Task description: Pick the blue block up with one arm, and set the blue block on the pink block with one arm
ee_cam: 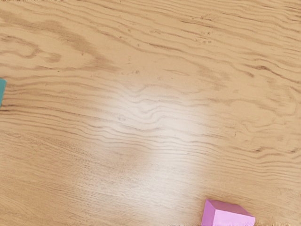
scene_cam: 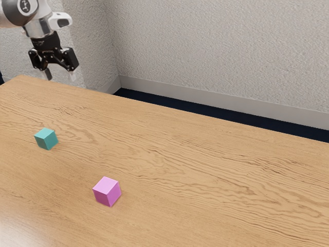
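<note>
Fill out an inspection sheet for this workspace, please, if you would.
Surface: wooden table, glossy, level.
Job's things: blue block and pink block both sit on the table, apart, not stacked.
Clutter: nothing seen.
Grippers: hand open, holding nothing, raised near the table's far edge, away from both blocks.
Cables: nothing seen.
Surroundings: textured wall, pale skirting, dark floor.

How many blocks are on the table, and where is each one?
2. The blue block sits on the table toward the exterior view's left; the pink block sits apart from it, nearer the camera. None seems hidden.
</note>
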{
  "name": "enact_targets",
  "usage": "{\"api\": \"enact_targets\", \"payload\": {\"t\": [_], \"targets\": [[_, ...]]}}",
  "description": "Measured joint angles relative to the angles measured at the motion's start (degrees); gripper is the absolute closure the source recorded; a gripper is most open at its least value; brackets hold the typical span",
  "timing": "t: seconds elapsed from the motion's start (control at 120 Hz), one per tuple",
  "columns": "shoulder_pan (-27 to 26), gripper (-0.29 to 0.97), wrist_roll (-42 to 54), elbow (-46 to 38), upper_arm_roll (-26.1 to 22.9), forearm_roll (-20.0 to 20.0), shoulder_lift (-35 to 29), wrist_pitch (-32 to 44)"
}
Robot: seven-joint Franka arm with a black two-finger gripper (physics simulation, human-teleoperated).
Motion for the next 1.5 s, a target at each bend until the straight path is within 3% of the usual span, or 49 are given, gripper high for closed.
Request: {"api": "enact_targets", "payload": {"t": [0.15, 0.35, 0.492, 0.6, 0.733, 0.842, 1.017, 1.158, 1.5], "targets": [[-2.8, 0.03, 0.4, -2.0, 0.0, 0.0, -0.3, 0.6], [-3.2, 0.03, 2.7, -18.4, 0.3, 0.4, -6.3, 10.6], [10.4, 0.04, 6.4, -25.8, 0.5, 0.6, -7.6, 20.0], [15.3, 0.04, 10.9, -29.1, -0.1, 0.6, -4.9, 28.2], [25.5, 0.05, 17.9, -33.5, -8.3, 0.3, -2.7, 38.0], [29.0, 0.06, 24.2, -37.5, -10.2, -0.3, -1.9, 45.4], [32.6, 0.06, 33.8, -38.4, -10.2, -1.0, 0.6, 52.0], [38.7, 0.07, 39.9, -35.0, -10.5, -2.5, 7.4, 55.4], [39.7, 0.07, 50.9, -29.0, -14.3, -10.5, 16.4, 60.6]]}}
